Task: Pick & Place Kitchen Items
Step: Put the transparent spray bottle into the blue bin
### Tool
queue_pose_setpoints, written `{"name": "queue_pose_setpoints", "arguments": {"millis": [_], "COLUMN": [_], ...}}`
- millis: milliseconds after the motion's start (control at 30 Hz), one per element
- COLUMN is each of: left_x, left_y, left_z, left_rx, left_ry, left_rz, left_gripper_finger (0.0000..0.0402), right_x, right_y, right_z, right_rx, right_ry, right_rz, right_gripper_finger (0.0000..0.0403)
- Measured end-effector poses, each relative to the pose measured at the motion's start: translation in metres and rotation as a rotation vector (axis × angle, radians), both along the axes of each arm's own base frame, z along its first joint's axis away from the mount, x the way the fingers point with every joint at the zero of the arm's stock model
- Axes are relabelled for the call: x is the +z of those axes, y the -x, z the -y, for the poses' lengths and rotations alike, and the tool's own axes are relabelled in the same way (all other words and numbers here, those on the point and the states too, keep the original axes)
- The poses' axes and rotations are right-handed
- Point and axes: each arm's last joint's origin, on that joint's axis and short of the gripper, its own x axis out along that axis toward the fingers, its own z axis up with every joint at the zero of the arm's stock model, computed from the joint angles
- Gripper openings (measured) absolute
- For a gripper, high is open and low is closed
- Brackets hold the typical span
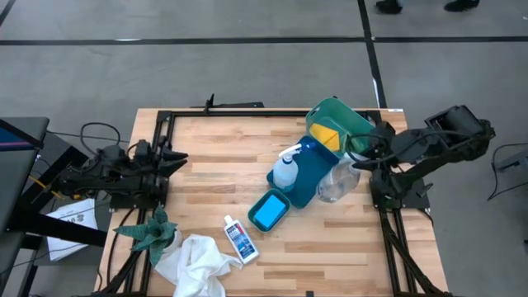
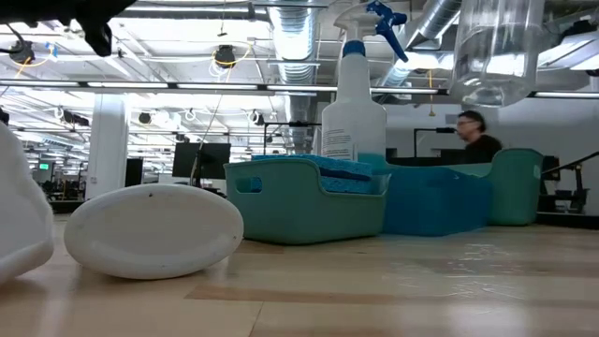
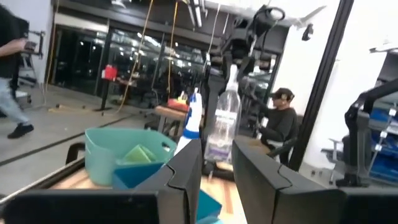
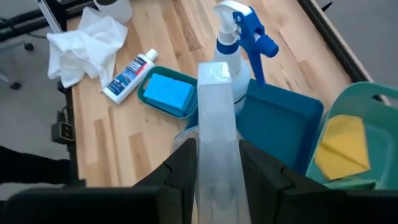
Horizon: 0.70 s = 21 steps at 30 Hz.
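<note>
While right claw (image 4: 214, 163) clamps clear plastic bottle (image 4: 216, 124), lifted for binning | over surface's right edge | left claw (image 3: 216, 163) idle, empty

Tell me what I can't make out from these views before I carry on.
- Clear plastic bottle in the right claw: right wrist view, its base is mostly hidden behind its top; low view, its top is cut off.
- Small blue-labelled white bottle: print too small in every view.
- Blue sponge: low view, mostly hidden behind the teal tub's wall.
</note>
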Motion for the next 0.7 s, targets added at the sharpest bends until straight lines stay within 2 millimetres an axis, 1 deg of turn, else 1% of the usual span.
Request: {"name": "queue_pose_setpoints", "arguments": {"millis": [167, 500, 700], "left_x": [0.003, 0.003, 0.003], "left_y": [0.001, 0.001, 0.001], "left_z": [0.000, 0.000, 0.000], "left_rx": [0.000, 0.000, -0.001], "left_ry": [0.000, -0.002, -0.002], "left_rz": [0.035, 0.033, 0.033], "left_gripper_finger": [0.0087, 0.0087, 0.0087], "right_x": [0.000, -0.001, -0.001], "right_y": [-0.002, -0.005, -0.006], "right_z": [0.010, 0.023, 0.032], "right_rx": [0.050, 0.161, 0.191], "right_ry": [0.043, 0.096, 0.138], "right_rz": [-0.027, -0.067, -0.083], "right_gripper_finger": [0.0090, 0.0090, 0.0090]}}
